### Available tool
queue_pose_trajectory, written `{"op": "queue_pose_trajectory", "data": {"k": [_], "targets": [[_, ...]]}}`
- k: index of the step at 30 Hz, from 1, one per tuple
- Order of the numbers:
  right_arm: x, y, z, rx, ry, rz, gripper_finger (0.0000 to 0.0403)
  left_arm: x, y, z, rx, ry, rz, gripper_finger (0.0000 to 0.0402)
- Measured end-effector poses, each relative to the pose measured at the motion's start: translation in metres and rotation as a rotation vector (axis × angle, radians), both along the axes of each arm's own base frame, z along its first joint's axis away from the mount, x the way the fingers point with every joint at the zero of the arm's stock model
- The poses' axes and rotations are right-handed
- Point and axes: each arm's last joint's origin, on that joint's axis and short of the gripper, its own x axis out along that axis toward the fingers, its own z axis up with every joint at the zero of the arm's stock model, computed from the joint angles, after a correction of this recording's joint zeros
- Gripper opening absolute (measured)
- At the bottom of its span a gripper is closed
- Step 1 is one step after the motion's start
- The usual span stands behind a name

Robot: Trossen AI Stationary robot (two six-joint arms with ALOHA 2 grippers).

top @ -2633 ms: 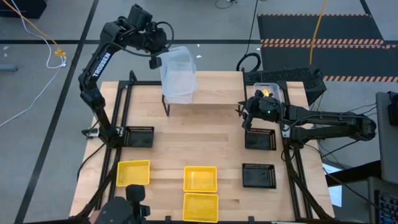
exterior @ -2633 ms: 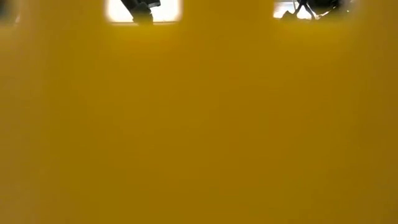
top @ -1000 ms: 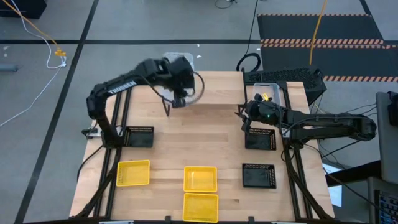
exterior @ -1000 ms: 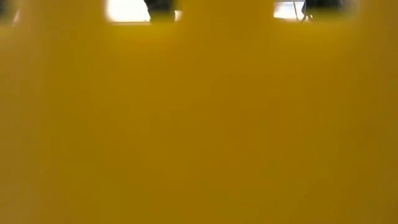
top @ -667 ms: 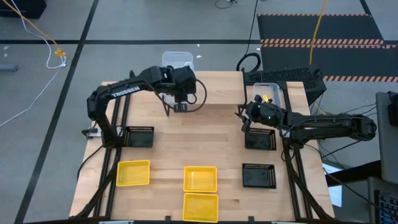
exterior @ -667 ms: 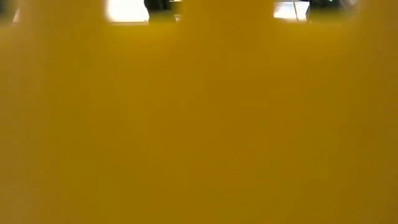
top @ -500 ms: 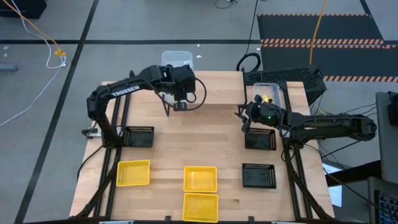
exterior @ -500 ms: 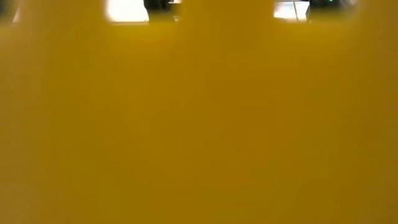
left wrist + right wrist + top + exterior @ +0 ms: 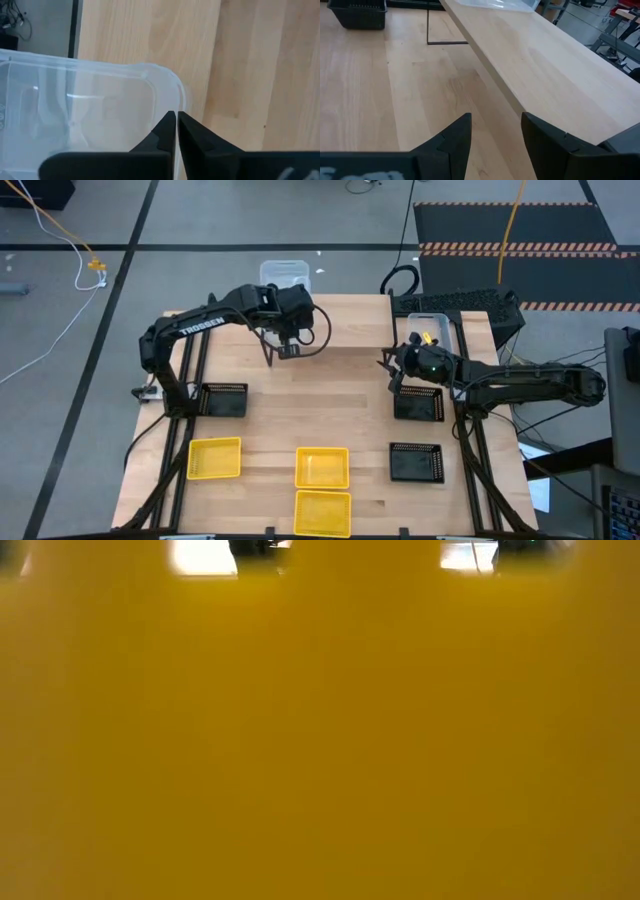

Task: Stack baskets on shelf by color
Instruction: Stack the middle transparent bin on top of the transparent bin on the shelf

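The left gripper (image 9: 288,348) hangs over the left end of the shelf (image 9: 350,330), at the far side of the wooden table (image 9: 330,415). In its wrist view its two dark fingers (image 9: 167,131) are pressed together on the thin rim of a clear basket (image 9: 75,120), which sits on the shelf plank directly beneath the gripper.

The right gripper (image 9: 393,366) waits just off the right end of the shelf, fingers spread apart and empty, with a black basket (image 9: 418,402) on the table just below it. A second black basket (image 9: 415,462) lies nearer the front edge, well away from that gripper, and a third (image 9: 223,398) sits by the left arm's base. Three yellow baskets (image 9: 215,457) lie along the front, two of them one behind the other. Another clear bin (image 9: 430,328) stands past the right gripper, at the far right corner.

The low view is filled by a blurred yellow surface, so it adds nothing.

The clear basket looks light, thin-walled and somewhat flexible, with smooth plastic that could slip. Its rolled rim seems the best place to pinch, near a corner where the wall is stiffest. The perforated baskets likely offer more grip along their top edge.
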Motion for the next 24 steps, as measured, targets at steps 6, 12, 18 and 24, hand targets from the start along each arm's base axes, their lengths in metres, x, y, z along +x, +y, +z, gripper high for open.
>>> {"op": "queue_pose_trajectory", "data": {"k": [6,12,18,24], "targets": [[0.000,0.000,0.000,-0.001,0.000,0.000,0.0169,0.000,0.001,0.000,-0.001,0.001,0.003,0.0020],[0.000,0.000,0.001,-0.003,-0.005,0.001,0.0169,0.000,0.001,0.000,0.002,0.003,0.000,0.0024],[0.000,0.000,0.001,-0.003,-0.005,0.001,0.0169,-0.005,0.001,0.016,0.047,-0.033,0.029,0.0007],[0.000,0.000,0.001,-0.002,-0.010,0.000,0.0169,-0.018,0.004,0.049,0.102,-0.159,0.179,0.0009]]}}
